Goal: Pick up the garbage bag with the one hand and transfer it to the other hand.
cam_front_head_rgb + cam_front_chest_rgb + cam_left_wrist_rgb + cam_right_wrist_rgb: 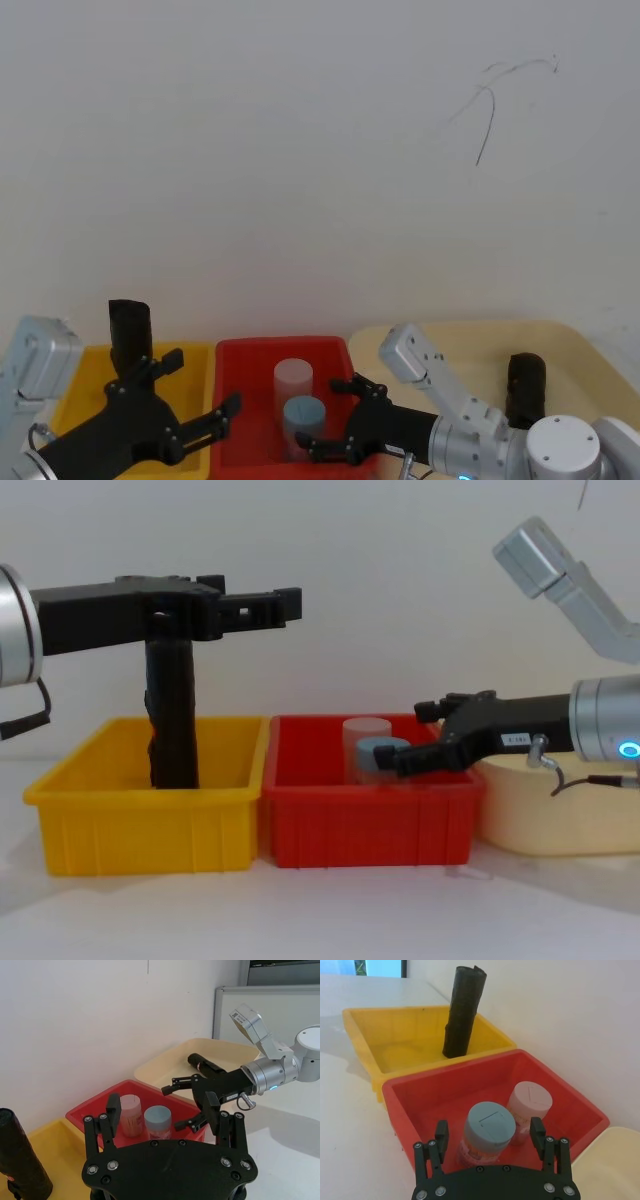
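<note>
The garbage bag [130, 335] is a tall, thick black roll standing upright at the back of the yellow bin [140, 820], rising well above its rim [172, 720] [464, 1012] [20, 1155]. My left gripper [200, 388] is open and empty. It hovers at the height of the bag's top and just nearer to me, its fingers pointing right toward the red bin [285, 602]. My right gripper [330, 415], with a small white label, is open over the right side of the red bin [405, 738], fingers pointing left toward the left gripper.
The red bin [280, 345] holds a pale-lidded bottle [293, 378] and a blue-lidded bottle [304, 412]. A cream bin [470, 340] on the right holds a slimmer black roll [525, 388]. A white wall stands close behind the bins.
</note>
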